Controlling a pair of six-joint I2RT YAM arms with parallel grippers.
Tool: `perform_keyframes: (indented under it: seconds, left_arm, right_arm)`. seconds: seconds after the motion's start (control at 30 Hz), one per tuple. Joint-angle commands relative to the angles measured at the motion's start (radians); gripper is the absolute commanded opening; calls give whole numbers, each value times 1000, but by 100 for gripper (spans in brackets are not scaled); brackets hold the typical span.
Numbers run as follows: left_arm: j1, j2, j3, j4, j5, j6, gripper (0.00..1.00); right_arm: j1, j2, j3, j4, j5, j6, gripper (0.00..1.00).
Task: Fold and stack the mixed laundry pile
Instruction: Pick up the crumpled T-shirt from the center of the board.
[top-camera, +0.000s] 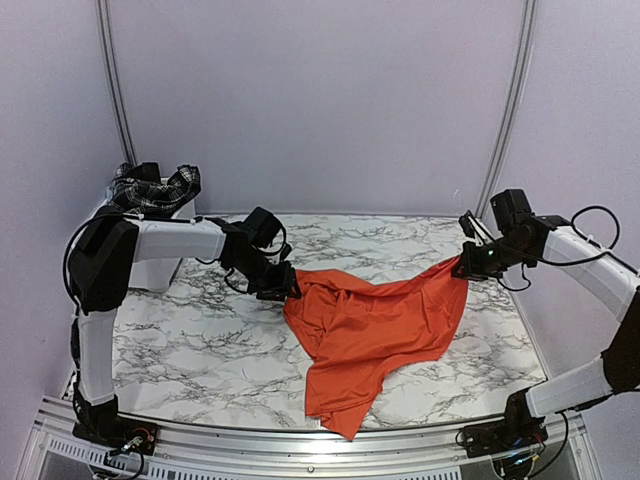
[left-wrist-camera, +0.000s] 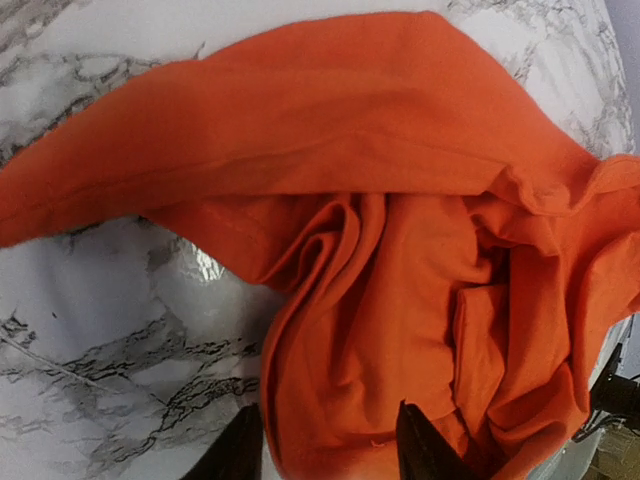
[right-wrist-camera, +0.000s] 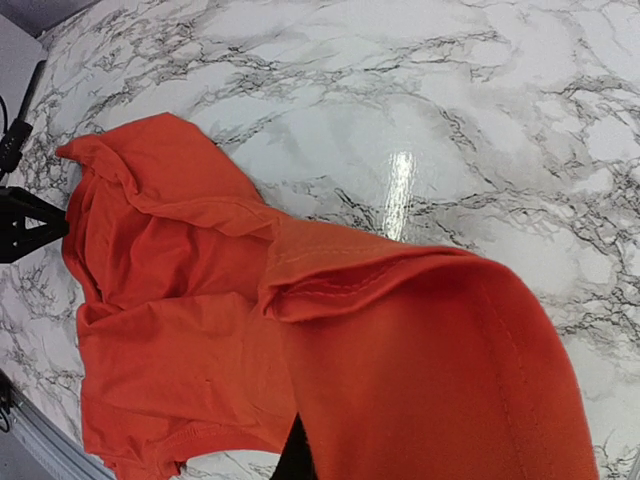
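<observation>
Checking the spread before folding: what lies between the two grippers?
Only the orange T-shirt, spread from the left gripper to the right gripper, which holds one edge raised; the top view shows it.

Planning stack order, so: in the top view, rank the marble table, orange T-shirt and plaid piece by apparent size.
1. marble table
2. orange T-shirt
3. plaid piece: smallest as seen, but bunched in the white bin farther back, so its true size is unsure.
</observation>
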Motion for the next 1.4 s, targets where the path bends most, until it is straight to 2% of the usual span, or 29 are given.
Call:
perform_keyframes:
  seconds: [0.0, 0.1, 0.23, 0.43, 0.57, 0.7, 0.73, 0.83, 0.9, 1.03, 1.37]
  left_arm:
    - [-4, 23, -26, -38, -16, -36, 32]
    - [-4, -62, -134, -52, -40, -44, 0]
    - [7, -293, -345, -110, -116, -84, 0]
    - [31, -592, -655, -209, -160, -253, 0]
    - [31, -698, -776, -228, -141, -370, 0]
    - [35, -721, -817, -228, -159, -372, 1]
    - [33, -725, -789, -226, -167, -343, 9]
    - [22, -758, -665, -226, -261, -217, 47]
    - [27, -752, -591, -222, -307, -157, 62]
    - [31, -616, -489, -191, -245, -86, 64]
    - [31, -396, -396, 3, -106, -108, 63]
  right_arm:
    - [-11, 10, 72, 7, 24, -7, 0]
    - [-26, 10, 82, -1, 20, -11, 0]
    - [-42, 3, 78, -27, 27, -29, 0]
    - [-49, -13, 15, -45, 34, -56, 0]
    - [-54, 4, -18, -42, 61, -52, 0]
    - [-64, 41, -38, -17, 5, -59, 0]
    - [-64, 49, -40, -12, -30, -65, 0]
    - [-64, 72, -45, -4, -118, -92, 0]
    - [-64, 79, -52, 8, -149, -96, 0]
    - [-64, 89, -48, 19, -159, -92, 0]
    - [-64, 94, -36, 21, -159, -83, 0]
